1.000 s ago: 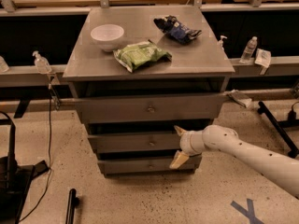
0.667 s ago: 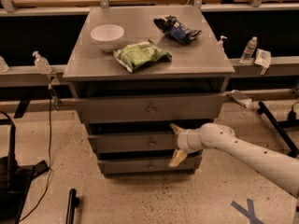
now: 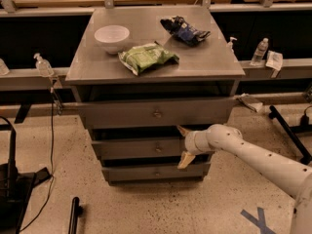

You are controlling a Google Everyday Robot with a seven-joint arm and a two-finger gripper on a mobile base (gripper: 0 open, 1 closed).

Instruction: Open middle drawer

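Note:
The grey cabinet [image 3: 229,69] has three drawers. The middle drawer [image 3: 131,148] has a flat grey front with a small round knob [image 3: 158,149] at its centre, and it sits slightly out, less than the wider top drawer [image 3: 122,115]. My gripper [image 3: 184,145] is on the white arm [image 3: 253,161] that reaches in from the right. It is open, with one tan finger [image 3: 182,130] above and one below the right part of the middle drawer's front. It is just right of the knob and not on it.
On the cabinet top lie a white bowl [image 3: 111,35], a green bag [image 3: 147,57] and a dark blue bag [image 3: 185,30]. The bottom drawer [image 3: 146,172] is below. Bottles [image 3: 259,51] stand on side rails. A black stand [image 3: 12,179] is at the left and a blue X [image 3: 256,218] marks the floor.
The gripper and arm have moved left along the middle drawer's front, closer to the knob. The drawers have not moved.

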